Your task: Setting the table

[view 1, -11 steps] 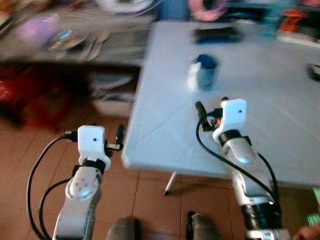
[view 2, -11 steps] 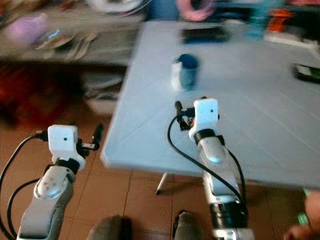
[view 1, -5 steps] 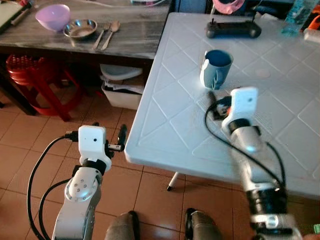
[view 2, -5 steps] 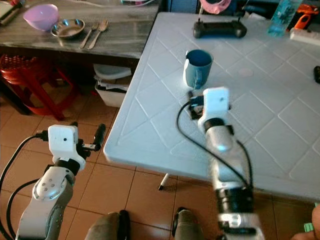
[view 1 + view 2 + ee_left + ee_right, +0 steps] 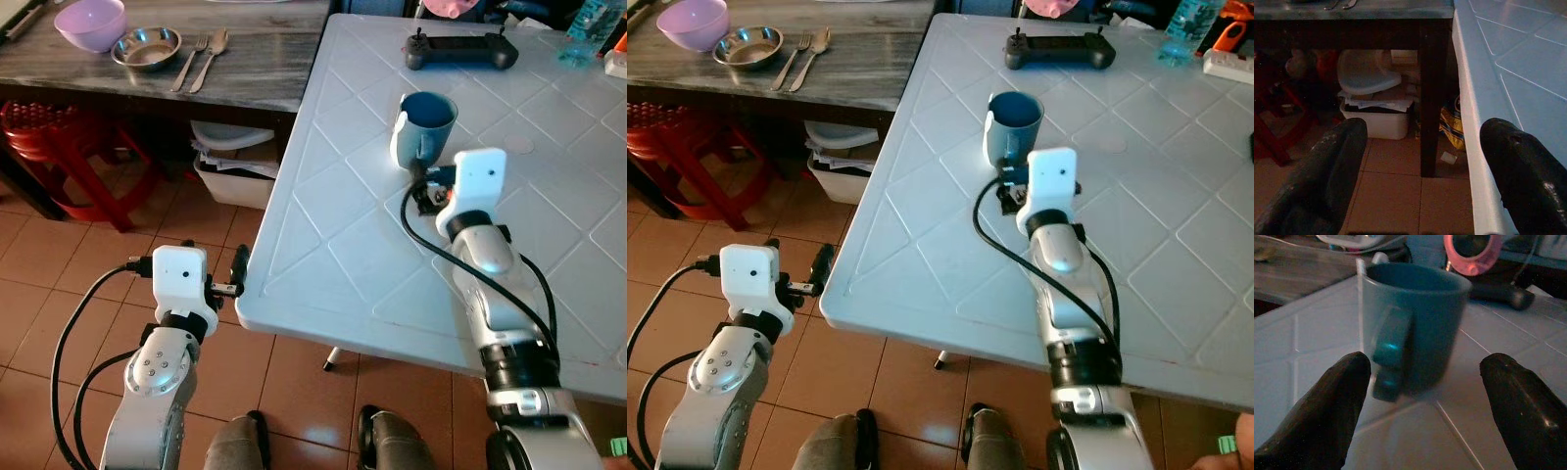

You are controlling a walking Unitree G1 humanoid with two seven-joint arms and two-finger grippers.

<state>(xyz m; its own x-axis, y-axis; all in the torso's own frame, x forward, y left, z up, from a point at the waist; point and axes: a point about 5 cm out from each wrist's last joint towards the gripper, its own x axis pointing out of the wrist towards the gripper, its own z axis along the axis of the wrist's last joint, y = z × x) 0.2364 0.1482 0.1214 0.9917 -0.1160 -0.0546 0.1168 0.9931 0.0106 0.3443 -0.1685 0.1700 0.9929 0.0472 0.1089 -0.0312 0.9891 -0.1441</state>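
Teal mug (image 5: 1415, 323) sits upright on the white table (image 5: 323, 235), right gripper (image 5: 1425, 416) jaws wide before it.

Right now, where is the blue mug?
The blue mug stands on the white table, just ahead of the right gripper with its open jaws, with a black controller farther back.

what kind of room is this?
Probably a home dining or kitchen area: white plastic table with a blue mug, dark side table holding a bowl, fork and spoon, tiled floor.
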